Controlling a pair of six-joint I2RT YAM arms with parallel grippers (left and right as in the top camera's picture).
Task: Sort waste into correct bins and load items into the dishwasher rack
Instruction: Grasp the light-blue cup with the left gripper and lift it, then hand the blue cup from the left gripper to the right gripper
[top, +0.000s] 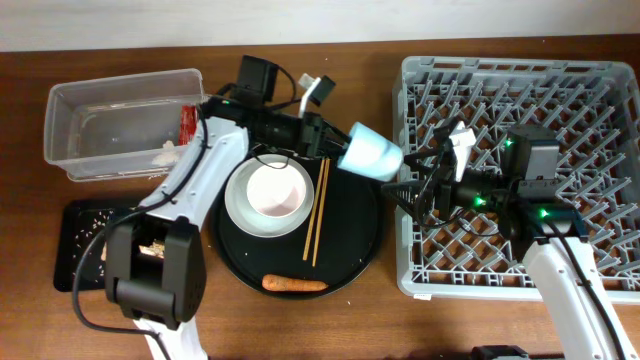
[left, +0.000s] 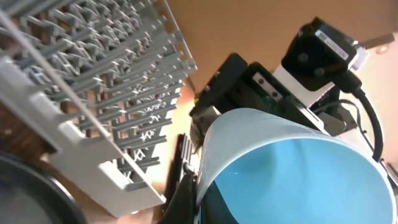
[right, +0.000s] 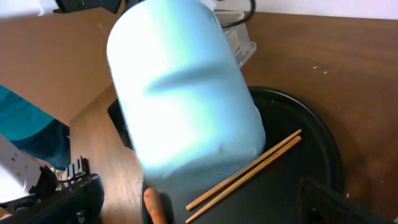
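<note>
- The light blue cup (right: 186, 93) is filling the right wrist view, blurred and tipped on its side in the air. In the overhead view it is hanging over the gap between the round black tray (top: 350, 255) and the dishwasher rack (top: 520, 100).
- The left gripper (top: 342, 150) is pinching the cup at the end nearest its own arm, with one dark finger (left: 183, 196) pressing against the cup's edge. The arm is reaching across the tray, probably because the rack lies on the far side from its base.
- The right gripper (top: 405, 190) is pointing at the cup from the rack's side with its jaws spread wide, one finger showing in each lower corner of its own view. This is looking like a hand-over, the right arm being better placed to set the cup among the pegs.
- The cup is sitting just ahead of the right jaws and higher than the gap between them. It is close to them but not yet inside them, and I cannot tell whether anything is touching.
- On the round tray, the pinkish-white bowl (top: 275, 190) is resting on the white plate (top: 237, 212), with the chopsticks (top: 318, 210) lying just beside them and the carrot (top: 294, 284) near the tray's front edge, all awaiting sorting.
</note>
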